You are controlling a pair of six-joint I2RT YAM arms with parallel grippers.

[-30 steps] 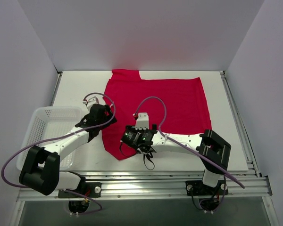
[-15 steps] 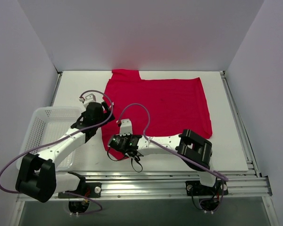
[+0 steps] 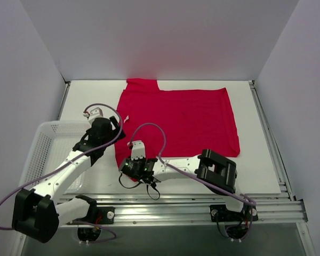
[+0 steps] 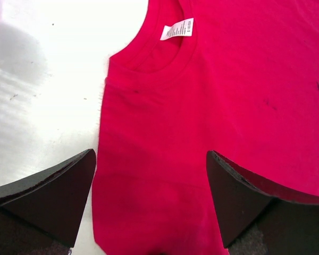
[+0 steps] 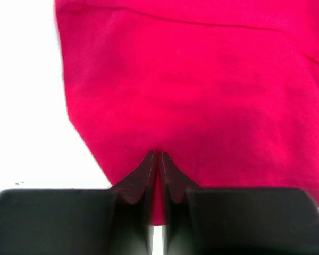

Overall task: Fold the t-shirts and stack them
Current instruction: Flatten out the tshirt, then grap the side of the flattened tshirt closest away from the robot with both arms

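Note:
The red t-shirt (image 3: 186,117) lies spread flat on the white table, its collar on the left side. A white neck tag (image 4: 177,29) shows inside the collar in the left wrist view. My left gripper (image 3: 113,133) hovers open over the shirt's left edge just below the collar, and red cloth (image 4: 244,79) lies under its wide gap (image 4: 150,153). My right gripper (image 3: 125,169) is at the shirt's near-left corner. Its jaws (image 5: 158,154) are shut, with no cloth pinched between them.
A white mesh basket (image 3: 48,133) stands on the left, partly under my left arm. White walls close in the table on three sides. A metal rail (image 3: 192,200) runs along the near edge, by the arm bases.
My right gripper slid left along the shirt's near edge to its near-left corner. My left arm drew back and to the left, still open.

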